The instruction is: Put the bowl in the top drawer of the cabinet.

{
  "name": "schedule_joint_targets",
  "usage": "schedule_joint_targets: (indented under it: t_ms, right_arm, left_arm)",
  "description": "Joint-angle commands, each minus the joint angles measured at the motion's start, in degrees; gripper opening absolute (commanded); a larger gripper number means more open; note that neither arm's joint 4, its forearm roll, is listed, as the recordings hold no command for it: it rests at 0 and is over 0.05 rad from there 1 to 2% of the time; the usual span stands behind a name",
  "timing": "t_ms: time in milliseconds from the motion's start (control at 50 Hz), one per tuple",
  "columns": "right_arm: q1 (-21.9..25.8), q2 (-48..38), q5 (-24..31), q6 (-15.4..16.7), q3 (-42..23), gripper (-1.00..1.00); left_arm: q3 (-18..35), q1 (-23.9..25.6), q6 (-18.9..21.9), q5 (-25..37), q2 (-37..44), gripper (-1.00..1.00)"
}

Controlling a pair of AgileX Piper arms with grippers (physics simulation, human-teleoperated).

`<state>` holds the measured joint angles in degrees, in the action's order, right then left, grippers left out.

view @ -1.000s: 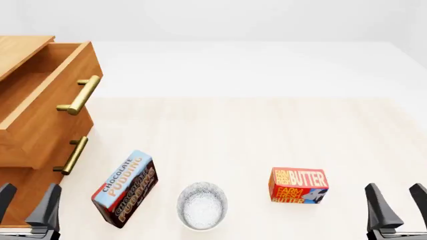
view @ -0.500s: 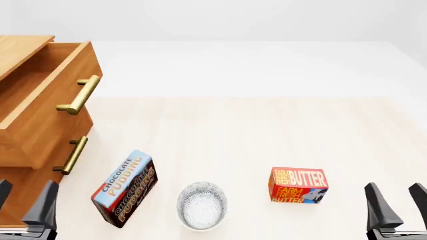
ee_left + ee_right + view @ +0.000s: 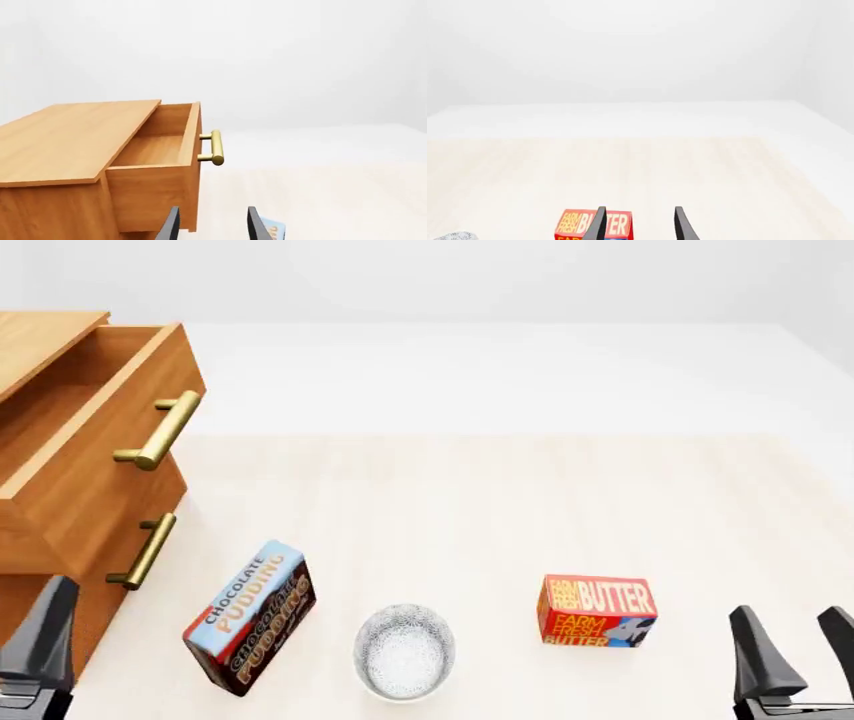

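The speckled white bowl (image 3: 404,650) stands upright on the table near its front edge, between two boxes; its rim (image 3: 454,236) just shows in the right wrist view. At the left is the wooden cabinet (image 3: 40,340), whose top drawer (image 3: 100,405) is pulled out and shows an empty inside (image 3: 157,150). My left gripper (image 3: 213,211) is open and empty, low in front of the cabinet; only one of its fingers (image 3: 48,630) shows in the front view. My right gripper (image 3: 791,620) is open and empty at the front right, well to the right of the bowl.
A chocolate pudding box (image 3: 250,615) lies just left of the bowl, close to the cabinet. A red butter box (image 3: 597,611) stands right of the bowl, between it and my right gripper. The lower drawer (image 3: 80,530) is shut, its brass handle (image 3: 143,550) sticking out.
My left gripper has shifted to the left, so one finger has left the front view. The right gripper, bowl, boxes and drawer have not moved.
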<state>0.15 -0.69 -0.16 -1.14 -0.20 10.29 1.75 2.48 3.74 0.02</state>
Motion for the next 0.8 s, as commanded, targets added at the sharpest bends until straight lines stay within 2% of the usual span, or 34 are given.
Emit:
schedule_joint_targets:
  t_ms: [20,140,240,320,460,500,580,600,760,800]
  right_arm:
    - [0.0,0.0,0.0,0.0,0.0,1.0]
    - [0.0,0.0,0.0,0.0,0.0,1.0]
    - [0.0,0.0,0.0,0.0,0.0,1.0]
    - [0.0,0.0,0.0,0.0,0.0,1.0]
    - [0.0,0.0,0.0,0.0,0.0,1.0]
    - [0.0,0.0,0.0,0.0,0.0,1.0]
    - [0.0,0.0,0.0,0.0,0.0,1.0]
    - [0.0,0.0,0.0,0.0,0.0,1.0]
    - [0.0,0.0,0.0,0.0,0.0,1.0]
    - [0.0,0.0,0.0,0.0,0.0,1.0]
  left_arm:
    - [5.5,0.5,0.1,2.4,0.0,1.0]
    - [7.2,1.5,2.3,3.7,0.0,1.0]
    - [10.6,1.7,4.2,4.6,0.0,1.0]
    - [12.5,1.9,4.4,6.1,0.0,1.0]
    - [16.4,2.8,7.0,9.6,0.0,1.0]
    - [17.3,3.8,8.9,9.8,0.0,1.0]
    - [18.8,3.6,8.3,11.8,0.1,1.0]
    - [19.6,3.7,9.6,12.2,0.0,1.0]
    - [23.2,4.9,10.6,12.7,3.6,1.0]
    - [25.2,5.8,9.3,13.2,5.6,1.0]
